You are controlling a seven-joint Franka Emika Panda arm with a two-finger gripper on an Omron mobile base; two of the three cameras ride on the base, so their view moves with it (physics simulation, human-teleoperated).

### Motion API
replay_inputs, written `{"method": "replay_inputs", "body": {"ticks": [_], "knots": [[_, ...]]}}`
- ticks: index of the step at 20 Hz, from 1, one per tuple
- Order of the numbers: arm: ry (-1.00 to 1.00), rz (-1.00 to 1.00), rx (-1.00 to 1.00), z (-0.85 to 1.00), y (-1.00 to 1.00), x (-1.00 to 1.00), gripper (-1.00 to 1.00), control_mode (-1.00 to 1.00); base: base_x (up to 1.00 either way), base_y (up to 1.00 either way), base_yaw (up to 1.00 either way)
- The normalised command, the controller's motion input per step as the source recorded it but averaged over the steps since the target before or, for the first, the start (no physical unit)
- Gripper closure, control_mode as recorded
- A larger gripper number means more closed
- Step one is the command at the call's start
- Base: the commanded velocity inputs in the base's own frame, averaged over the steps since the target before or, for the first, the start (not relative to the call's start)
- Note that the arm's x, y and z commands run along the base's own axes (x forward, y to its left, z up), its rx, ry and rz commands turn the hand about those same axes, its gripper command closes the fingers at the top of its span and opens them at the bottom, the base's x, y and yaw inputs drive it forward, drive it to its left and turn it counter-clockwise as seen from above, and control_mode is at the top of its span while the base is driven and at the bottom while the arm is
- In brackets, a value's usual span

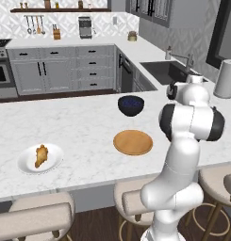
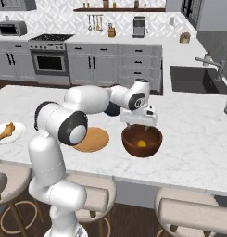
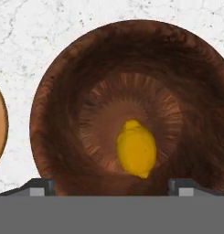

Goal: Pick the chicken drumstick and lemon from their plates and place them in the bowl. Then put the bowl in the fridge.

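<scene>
One drumstick (image 1: 41,155) lies on the white plate (image 1: 23,164) in the left base view, far left on the counter (image 1: 88,127). From the right base, the pincer (image 2: 138,124) hangs wide and empty over the bowl (image 2: 154,147). Hand view: lemon (image 3: 136,148) rests inside.

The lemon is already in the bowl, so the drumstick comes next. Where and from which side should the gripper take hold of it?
Grip the chicken drumstick across its thicker middle, coming straight down from above. It lies flat on the white plate, which is shallow, so nothing blocks a top approach. The jaws should close across its narrow width.
</scene>
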Motion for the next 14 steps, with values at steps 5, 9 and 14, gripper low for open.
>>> {"method": "replay_inputs", "body": {"ticks": [5,9,14], "knots": [[0.00,0.12,-0.02,0.58,0.98,-0.19,-1.00,-1.00,0.00,0.00,0.00],[0.00,0.02,0.00,0.37,0.94,-0.55,-1.00,-1.00,0.00,0.00,0.00],[0.02,0.06,0.00,0.33,0.95,-0.96,-1.00,-1.00,0.00,0.00,0.00]]}}
